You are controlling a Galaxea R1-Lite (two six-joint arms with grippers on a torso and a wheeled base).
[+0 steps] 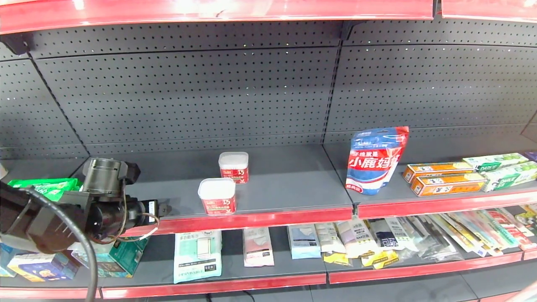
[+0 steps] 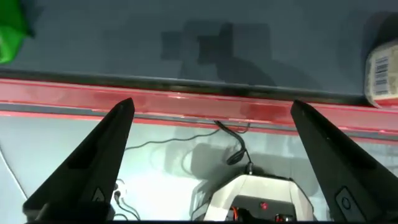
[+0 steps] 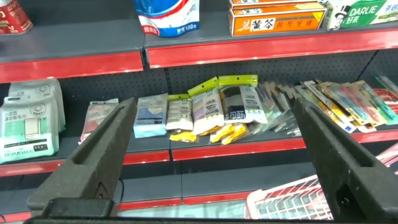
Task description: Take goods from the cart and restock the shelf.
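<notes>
Two red tubs with white lids stand on the grey shelf (image 1: 285,180), one near the front edge (image 1: 217,196) and one behind it (image 1: 233,167). A blue and red pouch (image 1: 374,161) stands upright further right. My left arm (image 1: 100,205) hangs at the shelf's red front lip, left of the front tub. The left gripper (image 2: 212,107) is open and holds nothing, pointing at the red lip (image 2: 205,102), with the tub (image 2: 380,73) off to one side. Lower down, the right gripper (image 3: 214,102) is open and holds nothing, facing the lower shelf. A red and white cart corner (image 3: 292,202) shows below it.
Orange boxes (image 1: 444,178) and green toothpaste boxes (image 1: 503,170) lie right of the pouch. Green packets (image 1: 46,186) sit at the shelf's left end. The lower shelf holds flat packets (image 1: 197,253) and several hanging packs (image 3: 217,109). A shelf board (image 1: 209,12) runs overhead.
</notes>
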